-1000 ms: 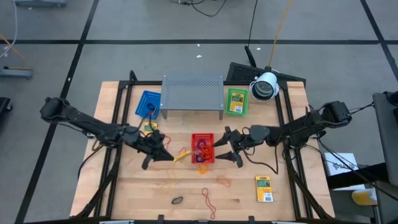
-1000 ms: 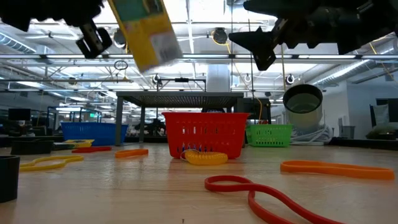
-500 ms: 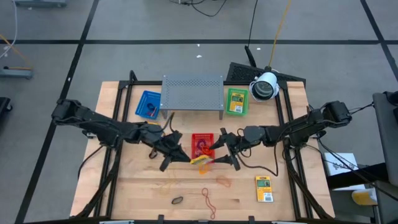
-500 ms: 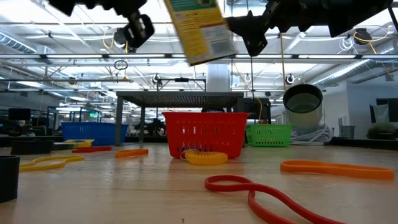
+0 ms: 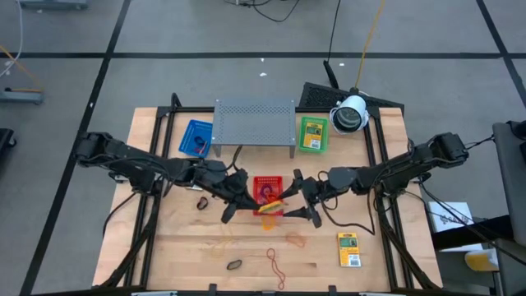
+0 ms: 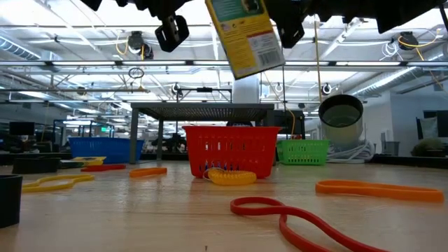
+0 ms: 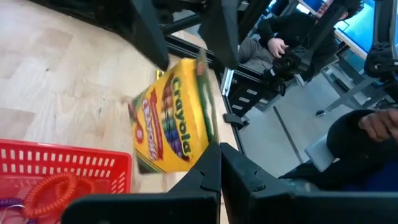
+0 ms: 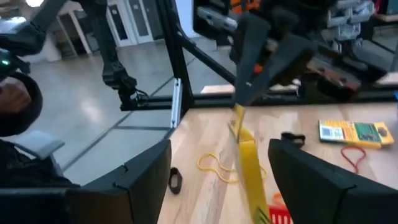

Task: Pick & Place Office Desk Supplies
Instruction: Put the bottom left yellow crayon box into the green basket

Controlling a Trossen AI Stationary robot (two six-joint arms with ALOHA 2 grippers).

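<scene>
Two grippers meet at the centre of the high frame, above the red mesh basket [image 5: 267,194]. My left gripper [image 5: 246,201] is pinched tight on one edge of a Crayola crayon packet [image 7: 169,118], which hangs tilted in mid-air at the top centre of the low view, over the basket's right end. My right gripper [image 5: 293,197], fingers spread wide and holding nothing, faces the packet from the right.

My worry is the handover: I hold only an edge, so if my right fingers close off-centre, or I release early, the packet could drop past the basket rim or knock the orange rubber bands [image 7: 53,190] inside. Another packet [image 5: 349,249] lies at lower right; a red rubber band [image 6: 294,222] sprawls in the low-view foreground.
</scene>
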